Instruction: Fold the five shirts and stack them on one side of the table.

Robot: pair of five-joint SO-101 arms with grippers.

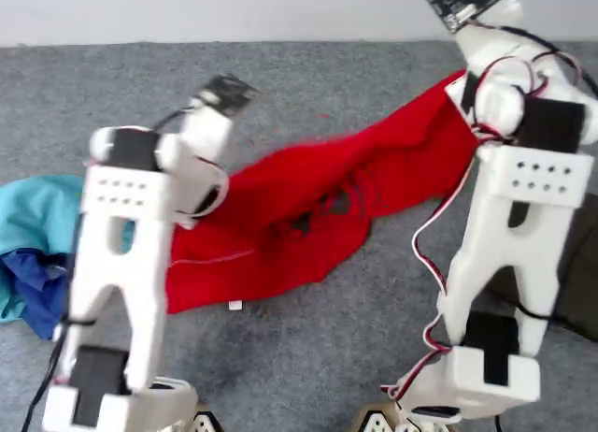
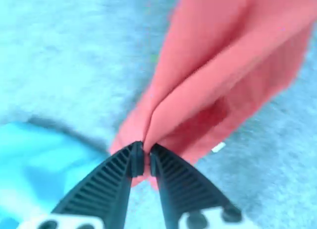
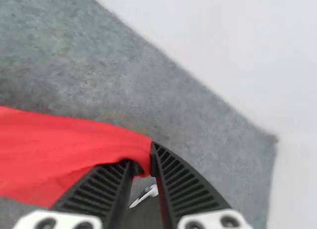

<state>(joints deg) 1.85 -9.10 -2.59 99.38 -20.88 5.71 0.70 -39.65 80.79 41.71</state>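
A red shirt [image 1: 327,203] stretches across the grey table between the two arms, lifted at both ends. My left gripper [image 2: 145,157] is shut on one edge of the red shirt [image 2: 223,75], near the left side of the table. My right gripper [image 3: 143,164] is shut on the other end of the red shirt [image 3: 59,149], held up at the far right. A light blue shirt [image 1: 33,217] and a dark blue shirt [image 1: 33,282] lie bunched at the left edge; the light blue shirt [image 2: 34,159] lies beside the left gripper.
The grey felt table cover [image 1: 299,357] lies bare in front between the arm bases. A dark garment [image 1: 575,306] lies at the right edge behind the right arm. A white wall [image 3: 237,50] borders the table's far edge.
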